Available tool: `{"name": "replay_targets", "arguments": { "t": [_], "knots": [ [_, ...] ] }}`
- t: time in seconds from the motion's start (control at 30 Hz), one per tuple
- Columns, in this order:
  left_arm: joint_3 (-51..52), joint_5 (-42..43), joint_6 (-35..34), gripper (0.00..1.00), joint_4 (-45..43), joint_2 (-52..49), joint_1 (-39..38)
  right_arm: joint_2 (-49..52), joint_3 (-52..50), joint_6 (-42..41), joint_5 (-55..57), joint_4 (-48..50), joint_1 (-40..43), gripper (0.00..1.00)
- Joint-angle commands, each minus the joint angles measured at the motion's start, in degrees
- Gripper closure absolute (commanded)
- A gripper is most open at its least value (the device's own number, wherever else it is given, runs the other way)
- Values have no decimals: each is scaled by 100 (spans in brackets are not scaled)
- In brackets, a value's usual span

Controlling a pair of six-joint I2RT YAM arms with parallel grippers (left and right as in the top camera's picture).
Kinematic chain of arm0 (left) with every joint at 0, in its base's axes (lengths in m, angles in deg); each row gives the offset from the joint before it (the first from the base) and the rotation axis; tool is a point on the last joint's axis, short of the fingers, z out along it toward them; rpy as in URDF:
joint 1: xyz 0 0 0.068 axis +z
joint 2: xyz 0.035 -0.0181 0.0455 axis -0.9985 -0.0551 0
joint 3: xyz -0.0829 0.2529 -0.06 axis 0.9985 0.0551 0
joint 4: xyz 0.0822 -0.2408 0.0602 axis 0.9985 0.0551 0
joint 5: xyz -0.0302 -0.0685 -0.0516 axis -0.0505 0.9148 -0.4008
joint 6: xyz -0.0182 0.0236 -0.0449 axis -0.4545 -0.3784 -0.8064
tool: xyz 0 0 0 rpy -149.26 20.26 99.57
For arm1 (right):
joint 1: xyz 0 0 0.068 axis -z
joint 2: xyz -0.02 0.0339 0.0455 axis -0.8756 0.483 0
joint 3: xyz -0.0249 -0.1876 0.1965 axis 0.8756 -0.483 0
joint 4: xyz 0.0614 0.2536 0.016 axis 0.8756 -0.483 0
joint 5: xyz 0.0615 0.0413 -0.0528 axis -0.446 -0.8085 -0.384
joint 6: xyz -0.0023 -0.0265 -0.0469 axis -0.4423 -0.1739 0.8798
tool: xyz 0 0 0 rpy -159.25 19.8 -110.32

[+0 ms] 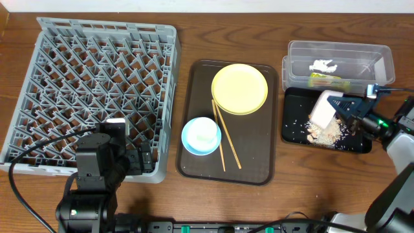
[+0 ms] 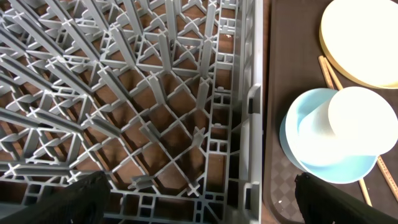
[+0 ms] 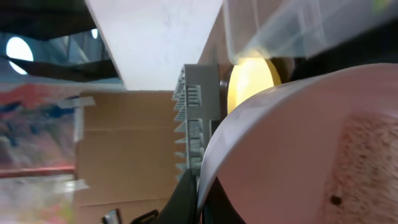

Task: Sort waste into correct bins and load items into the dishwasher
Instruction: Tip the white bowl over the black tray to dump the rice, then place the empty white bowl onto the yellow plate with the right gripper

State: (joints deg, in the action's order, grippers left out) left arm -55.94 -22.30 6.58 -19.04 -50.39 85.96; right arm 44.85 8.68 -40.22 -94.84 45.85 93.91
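Bowl rim sits pinched in the right gripper (image 1: 341, 107), the cream-white bowl (image 1: 320, 111) tipped sideways over the black tray (image 1: 294, 100), crumbs (image 1: 323, 134) just below. The clear tub (image 1: 336, 46) lies just beyond. The dish rack (image 1: 90, 90) is far left, across the brown tray (image 1: 252, 149); the left gripper (image 2: 200, 198) hovers over it, jaws wide.

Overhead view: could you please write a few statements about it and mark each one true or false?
1. The yellow plate sits in the dish rack. False: it lies on the brown tray.
2. The white cup stands inside the light-blue bowl. True.
3. The right end effector holds the cream-white bowl tilted over the black tray. True.
4. The chopsticks are in the clear tub. False: they lie on the brown tray.
5. The left end effector grips the light-blue bowl. False: it is open, above the rack's corner.
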Motion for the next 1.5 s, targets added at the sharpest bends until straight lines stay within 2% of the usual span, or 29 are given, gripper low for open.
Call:
{"name": "replay_targets", "arguments": {
  "t": [0.0, 0.2, 0.5, 0.8, 1.0, 1.17, 1.27, 1.47],
  "knots": [
    [-127, 35, -92, 3, -7, 15, -17, 354, -33, -343, -496, 11, 74, 99],
    [-127, 35, -92, 3, -9, 15, -17, 837, -33, -376, -1211, 518, 79, 99],
    [-127, 33, -92, 3, -9, 15, -17, 896, -31, -568, -1213, 704, 105, 99],
    [-127, 33, -92, 3, -9, 15, -17, 896, -26, -1899, -1217, 1537, 249, 99],
    [-127, 33, -92, 3, -9, 15, -17, 896, -26, -3250, -1211, 2629, 573, 99],
    [-127, 33, -90, 3, -9, 15, -17, 896, -26, -3936, -1213, 3436, 732, 99],
    [-127, 33, -90, 3, -11, 15, -17, 896, -28, -3832, -1217, 3482, 686, 99],
    [-127, 33, -90, 3, -9, 15, -17, 896, -37, -3032, -1222, 3480, 149, 99]
  ]
}}
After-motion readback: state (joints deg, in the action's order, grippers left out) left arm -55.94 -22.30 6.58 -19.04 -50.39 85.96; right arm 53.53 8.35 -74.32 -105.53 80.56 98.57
